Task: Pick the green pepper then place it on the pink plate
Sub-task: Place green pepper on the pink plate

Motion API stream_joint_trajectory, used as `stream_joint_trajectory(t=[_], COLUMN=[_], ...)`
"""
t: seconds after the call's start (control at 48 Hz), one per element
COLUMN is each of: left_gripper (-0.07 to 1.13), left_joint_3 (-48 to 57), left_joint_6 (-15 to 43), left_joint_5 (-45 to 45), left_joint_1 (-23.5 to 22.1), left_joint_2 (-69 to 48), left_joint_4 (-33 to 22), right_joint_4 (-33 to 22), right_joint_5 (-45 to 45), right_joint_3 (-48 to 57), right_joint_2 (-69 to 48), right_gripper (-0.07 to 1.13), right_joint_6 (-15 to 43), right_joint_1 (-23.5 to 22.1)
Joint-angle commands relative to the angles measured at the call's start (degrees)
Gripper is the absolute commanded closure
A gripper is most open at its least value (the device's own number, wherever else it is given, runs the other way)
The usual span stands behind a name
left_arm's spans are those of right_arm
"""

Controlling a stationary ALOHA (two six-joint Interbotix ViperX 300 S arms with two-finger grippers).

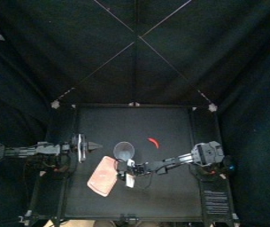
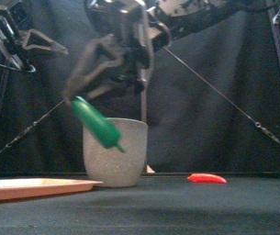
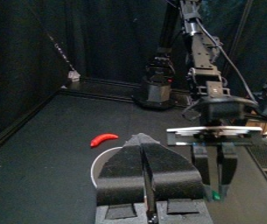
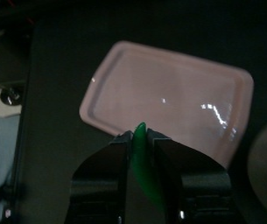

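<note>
My right gripper [image 2: 95,92] is shut on the green pepper [image 2: 99,123] and holds it tilted in the air, in front of the tall grey speckled cup [image 2: 115,152]. In the right wrist view the green pepper [image 4: 140,163] sticks out between the jaws of the right gripper [image 4: 139,144], and the pink plate [image 4: 165,92] lies below it. From above, the pink plate [image 1: 103,176] lies at the front left of the table, with the right gripper [image 1: 127,173] by its right edge. My left gripper [image 3: 147,150] rests shut and holds nothing at the table's left [image 1: 86,144].
A red chili [image 1: 156,142] lies on the table to the right of the grey cup [image 1: 124,149]; the red chili [image 2: 206,178] is also low at the right in the front view. The pink plate's near edge [image 2: 32,188] sits at front left.
</note>
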Motion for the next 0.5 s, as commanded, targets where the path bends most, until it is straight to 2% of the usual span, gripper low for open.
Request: stream_joint_trajectory(t=[0.021, 0.208, 0.5], left_gripper=[0.92, 0.92, 0.92], left_joint_3=[-0.5, 0.2, 1.0], left_joint_6=[0.0, 0.0, 0.0], left_joint_5=[-0.4, -0.2, -0.1], left_joint_1=[0.6, 0.6, 0.6], left_joint_2=[0.1, 0.1, 0.1], left_joint_4=[0.2, 0.0, 0.2], right_joint_4=[-1.4, -4.6, -4.4], right_joint_5=[1.3, 7.3, 18.6], right_joint_3=[-8.7, -19.7, -32.1], right_joint_2=[2.8, 10.2, 20.0], right_gripper=[0.45, 0.45, 0.44], right_joint_6=[-0.2, 0.0, 0.4], right_joint_1=[-0.3, -0.3, -0.4])
